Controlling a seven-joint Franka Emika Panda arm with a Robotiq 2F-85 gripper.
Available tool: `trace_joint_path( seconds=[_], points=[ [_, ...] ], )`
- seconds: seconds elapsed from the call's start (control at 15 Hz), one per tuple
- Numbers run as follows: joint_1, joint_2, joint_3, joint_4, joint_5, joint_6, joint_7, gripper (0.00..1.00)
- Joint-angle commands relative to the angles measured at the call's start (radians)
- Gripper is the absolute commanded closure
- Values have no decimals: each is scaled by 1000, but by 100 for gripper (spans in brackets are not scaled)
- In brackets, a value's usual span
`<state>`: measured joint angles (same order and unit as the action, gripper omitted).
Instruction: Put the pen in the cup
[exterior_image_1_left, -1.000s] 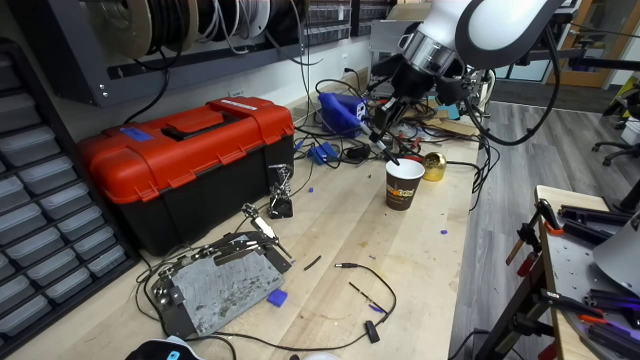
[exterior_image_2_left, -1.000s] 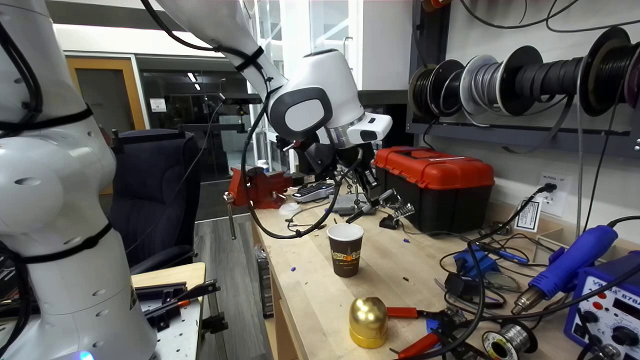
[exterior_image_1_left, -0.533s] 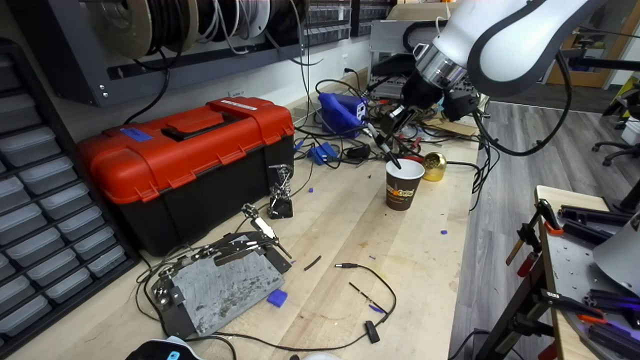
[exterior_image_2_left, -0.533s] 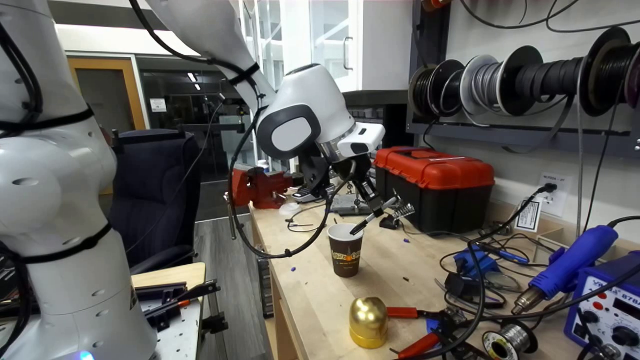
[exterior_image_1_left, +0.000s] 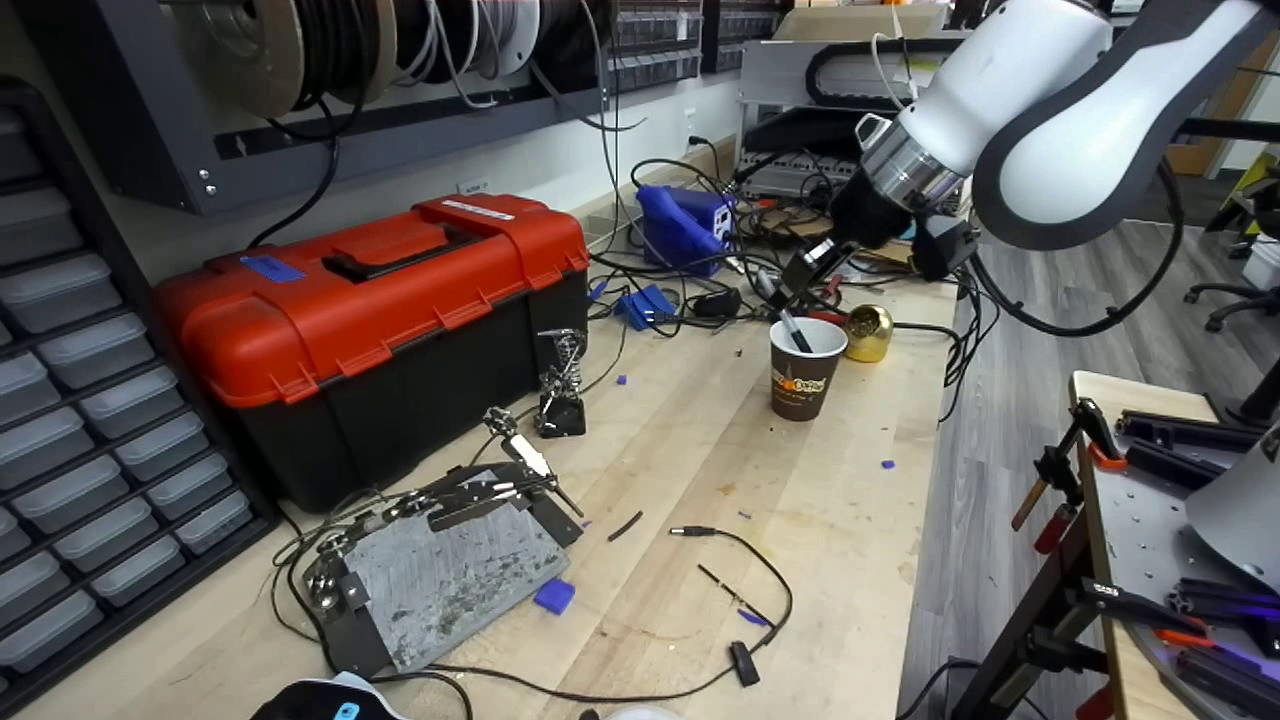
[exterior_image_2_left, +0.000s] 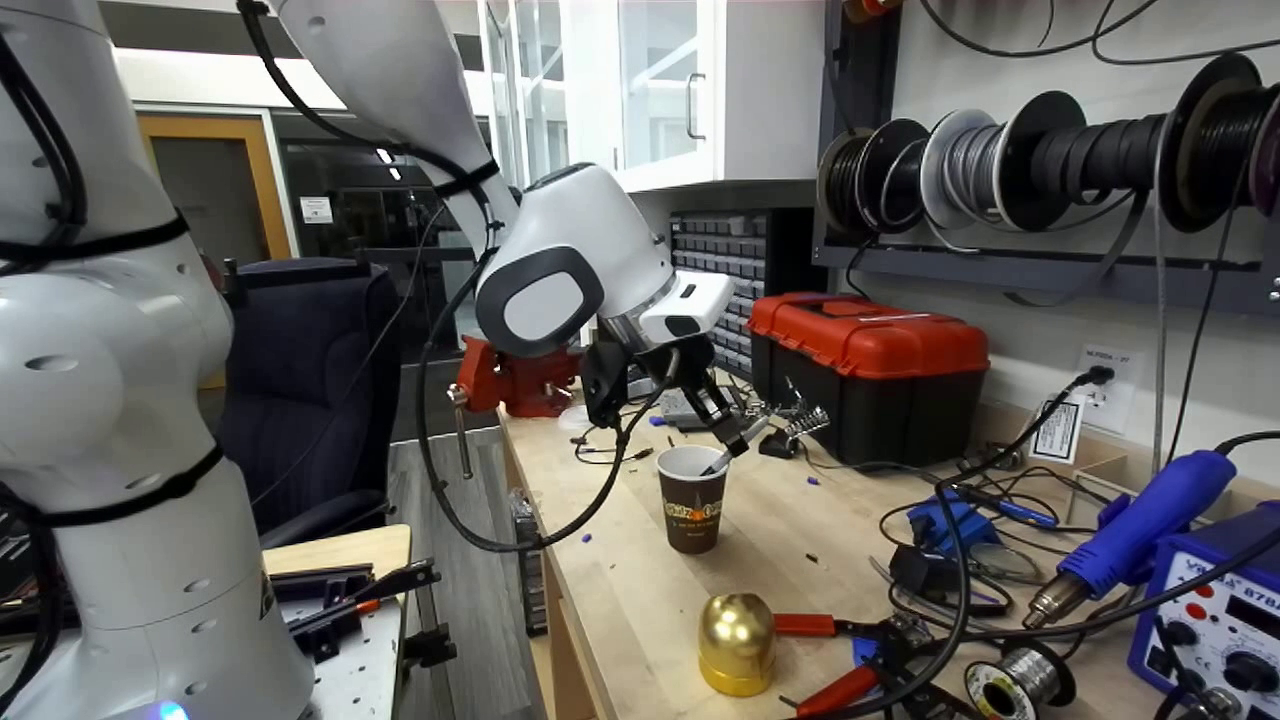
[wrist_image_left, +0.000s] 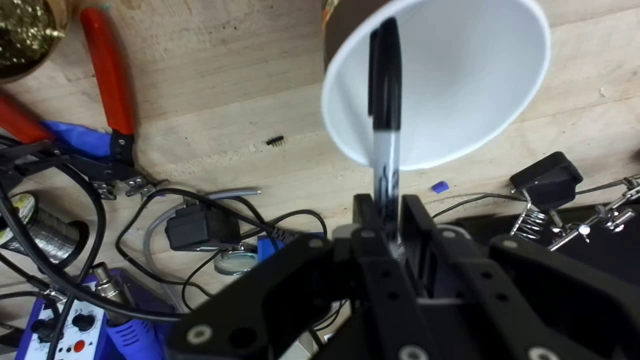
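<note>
The brown paper cup (exterior_image_1_left: 801, 388) stands upright on the bench, with a white rim and white inside. It also shows in an exterior view (exterior_image_2_left: 692, 512) and at the top of the wrist view (wrist_image_left: 465, 85). The pen (wrist_image_left: 387, 155) has a black cap and a clear grey barrel. My gripper (wrist_image_left: 387, 206) is opening on its barrel, tilted, cap end forward. In both exterior views the pen (exterior_image_1_left: 792, 328) (exterior_image_2_left: 716, 464) slants down past the rim, its capped end inside the cup's mouth. My gripper (exterior_image_1_left: 782, 295) (exterior_image_2_left: 738, 440) is just above and beside the rim.
A gold tip cleaner (exterior_image_1_left: 868, 334) stands close to the cup. Red-handled strippers (wrist_image_left: 107, 70), tangled cables and a blue soldering station (exterior_image_2_left: 1225, 600) lie beyond. A helping-hand stand (exterior_image_1_left: 561, 390) and red toolbox (exterior_image_1_left: 400, 330) stand along the wall.
My gripper has come down and tilted over with the pen still in it. The pen's capped end has gone from above the rim to inside the cup. The cup has shifted very slightly.
</note>
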<state>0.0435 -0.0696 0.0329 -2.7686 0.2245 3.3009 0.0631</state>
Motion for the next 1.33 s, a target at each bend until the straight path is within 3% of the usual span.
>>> trace_joint_path(
  seconds=[0.0, 0.53, 0.6, 0.67, 0.8, 1.27],
  points=[
    [-5, 26, 47, -11, 52, 68, -9, 58],
    [4, 22, 98, -9, 176, 63, -37, 0],
    [5, 15, 98, -8, 187, 49, -30, 0],
    [1, 34, 91, -7, 144, 63, -16, 12],
    [1, 34, 91, -6, 153, 63, -16, 0],
    [1, 34, 91, -6, 156, 63, -16, 0]
  ],
)
